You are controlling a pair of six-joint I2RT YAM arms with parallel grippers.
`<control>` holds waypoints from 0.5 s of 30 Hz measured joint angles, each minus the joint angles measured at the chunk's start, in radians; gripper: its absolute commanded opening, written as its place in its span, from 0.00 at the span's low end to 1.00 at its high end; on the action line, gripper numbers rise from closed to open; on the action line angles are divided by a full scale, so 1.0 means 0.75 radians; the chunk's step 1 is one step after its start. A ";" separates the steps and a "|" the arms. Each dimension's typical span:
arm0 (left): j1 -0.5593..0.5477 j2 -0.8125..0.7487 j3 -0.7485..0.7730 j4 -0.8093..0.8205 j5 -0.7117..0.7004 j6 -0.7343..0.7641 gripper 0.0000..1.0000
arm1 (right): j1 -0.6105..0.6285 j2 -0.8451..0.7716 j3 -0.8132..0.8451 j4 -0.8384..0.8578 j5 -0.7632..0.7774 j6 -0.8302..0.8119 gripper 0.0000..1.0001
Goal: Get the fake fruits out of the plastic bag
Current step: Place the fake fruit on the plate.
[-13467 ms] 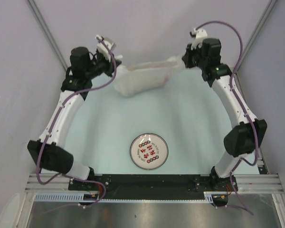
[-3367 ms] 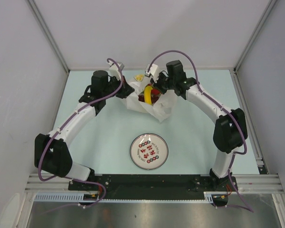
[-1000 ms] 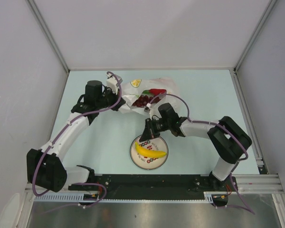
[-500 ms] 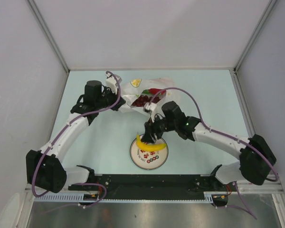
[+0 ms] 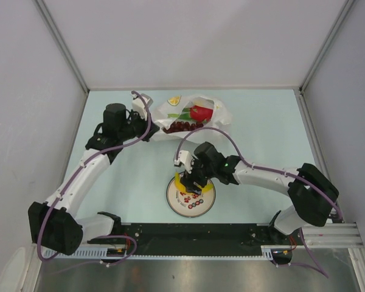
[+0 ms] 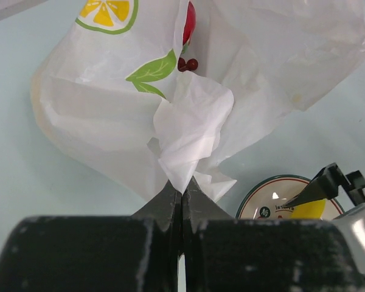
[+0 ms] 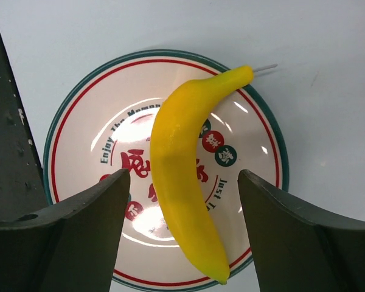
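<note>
The banana (image 7: 185,182) is out and lying on the plate (image 7: 91,140), stretched almost from rim to rim. The right gripper (image 7: 182,175) hangs directly over the plate with its jaws spread wide. One finger sits on either side of the banana and they grip nothing.

Past the plate, on the side away from the arm bases, the plastic bag (image 5: 222,115) sits crumpled on the pale desk (image 5: 261,134) with its mouth gaping. Inside it there's the red fruit (image 5: 201,113) with its green leaves. A bunch of dark grapes (image 5: 179,126) lies just beside that, on the plate side. Through the left wrist camera only slivers of red show between the folds.

The left gripper (image 6: 182,191) is at the bag's edge, beyond the plate and to its left. Its jaws are pinched tight on a twisted fold of the plastic. A lemon-slice print (image 6: 106,9) shows on the bag's skin.
</note>
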 measured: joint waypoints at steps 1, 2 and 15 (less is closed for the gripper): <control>0.000 -0.007 -0.001 -0.001 0.000 0.000 0.00 | 0.005 0.018 -0.001 0.000 0.005 -0.008 0.76; 0.000 -0.015 -0.001 -0.002 0.000 0.000 0.00 | 0.012 0.035 -0.002 0.001 0.010 -0.013 0.77; 0.011 -0.087 -0.037 0.003 0.002 -0.001 0.00 | 0.091 0.201 -0.003 0.033 0.131 0.036 0.35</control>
